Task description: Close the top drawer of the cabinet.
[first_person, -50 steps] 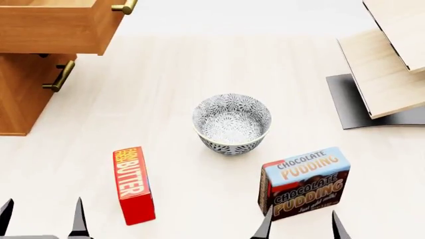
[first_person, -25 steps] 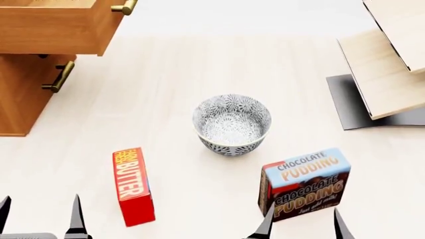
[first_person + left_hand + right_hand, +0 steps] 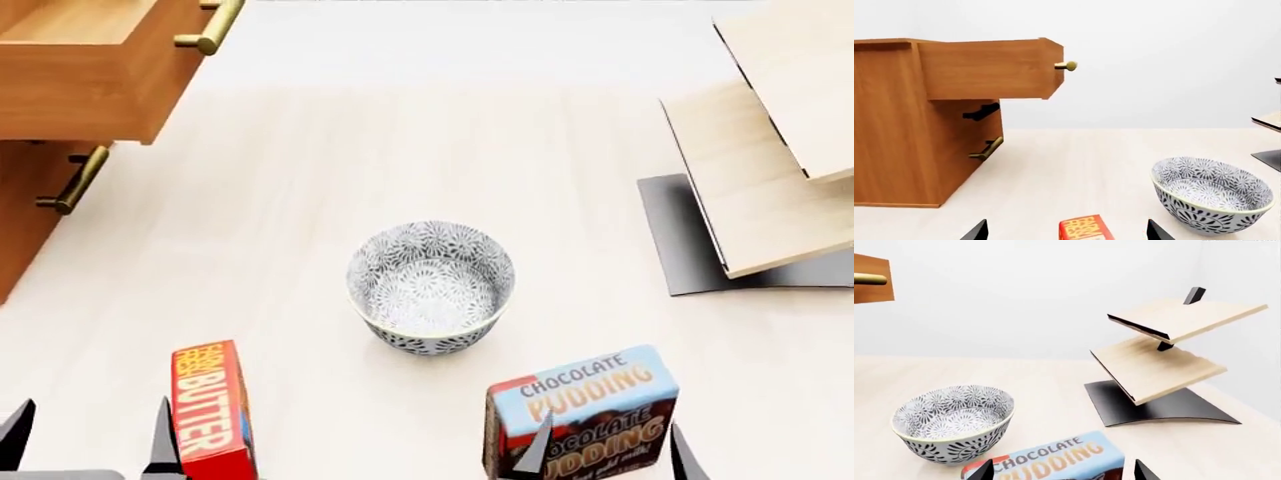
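The orange-brown cabinet (image 3: 894, 130) stands at the far left of the table, and its lower part shows in the head view (image 3: 20, 215). Its top drawer (image 3: 87, 65) is pulled out, with a brass bar handle (image 3: 210, 28) on its front; the left wrist view shows the drawer (image 3: 987, 70) sticking out. A lower drawer handle (image 3: 74, 180) sits beneath. My left gripper (image 3: 91, 440) is open and empty at the near left, far from the drawer. My right gripper (image 3: 607, 450) is open and empty at the near right.
A patterned bowl (image 3: 430, 287) stands mid-table. A red butter box (image 3: 211, 410) lies beside my left gripper. A chocolate pudding box (image 3: 581, 410) stands right by my right gripper. A pale slanted shelf on a dark base (image 3: 761, 170) is at the right.
The head view has shifted: the bowl, boxes and cabinet all sit lower and further left in the frame, and more of the drawer's inside shows. Both grippers stay low and open.
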Controlling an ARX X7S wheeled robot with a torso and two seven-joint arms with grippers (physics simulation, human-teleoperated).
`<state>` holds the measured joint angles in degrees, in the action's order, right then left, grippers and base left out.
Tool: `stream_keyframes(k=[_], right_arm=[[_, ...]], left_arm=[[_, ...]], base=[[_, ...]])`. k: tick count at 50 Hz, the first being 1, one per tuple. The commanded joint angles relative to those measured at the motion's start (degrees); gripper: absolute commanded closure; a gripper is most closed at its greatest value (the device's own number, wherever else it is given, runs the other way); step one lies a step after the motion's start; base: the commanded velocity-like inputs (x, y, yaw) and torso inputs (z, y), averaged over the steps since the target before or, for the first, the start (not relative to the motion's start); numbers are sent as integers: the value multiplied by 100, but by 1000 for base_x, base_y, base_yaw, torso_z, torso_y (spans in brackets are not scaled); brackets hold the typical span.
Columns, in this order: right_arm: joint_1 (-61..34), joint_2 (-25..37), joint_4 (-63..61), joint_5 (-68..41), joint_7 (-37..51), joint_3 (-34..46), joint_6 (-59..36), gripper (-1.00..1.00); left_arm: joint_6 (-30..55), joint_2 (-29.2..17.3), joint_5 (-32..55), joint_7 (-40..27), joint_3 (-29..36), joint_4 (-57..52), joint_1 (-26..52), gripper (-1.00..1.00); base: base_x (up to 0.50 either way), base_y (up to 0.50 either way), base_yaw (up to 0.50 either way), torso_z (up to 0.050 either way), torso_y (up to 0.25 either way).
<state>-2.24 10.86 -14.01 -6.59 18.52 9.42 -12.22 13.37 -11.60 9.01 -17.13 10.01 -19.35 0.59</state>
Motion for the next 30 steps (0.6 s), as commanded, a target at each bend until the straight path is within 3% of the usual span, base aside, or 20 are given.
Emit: stream_keyframes(k=[1, 22, 30], right_arm=[[-3, 34, 109, 43, 53, 50, 122, -100], [-17, 106, 140, 42, 101, 134, 140, -100], [-28, 91, 232, 69, 172, 173, 112, -100]], left_arm=[[-28, -21, 32, -20, 42, 55, 9, -100], [-77, -53, 16, -113, 133, 94, 25, -100], [-177, -63, 78, -90, 145, 177, -11, -100]], base=[[94, 0, 0, 0, 0], [183, 23, 0, 0, 0], [337, -228, 0, 0, 0]])
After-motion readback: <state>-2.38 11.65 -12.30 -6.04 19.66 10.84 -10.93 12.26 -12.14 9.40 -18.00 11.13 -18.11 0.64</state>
